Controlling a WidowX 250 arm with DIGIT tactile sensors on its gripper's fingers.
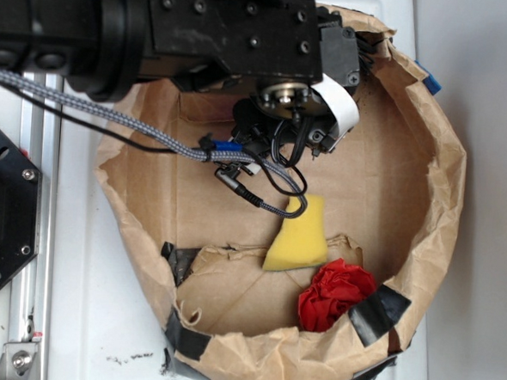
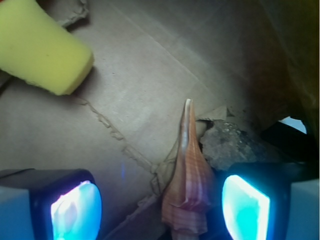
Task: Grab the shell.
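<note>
In the wrist view the shell (image 2: 186,185), glossy orange-tan and ridged, lies on the brown paper floor with its long thin point aimed away from me. It sits between my two glowing blue pads (image 2: 245,205), nearer the right one. My gripper (image 2: 160,207) is open around it, with a wide gap on the left side. In the exterior view the arm (image 1: 284,114) hangs over the paper basin (image 1: 447,193) and hides the shell.
A rough grey-brown rock (image 2: 235,142) lies right beside the shell's right side. A yellow sponge (image 2: 40,45) (image 1: 298,236) rests further off. A red crumpled cloth (image 1: 333,294) sits near the basin's front wall. Black tape patches (image 1: 375,311) line the paper rim.
</note>
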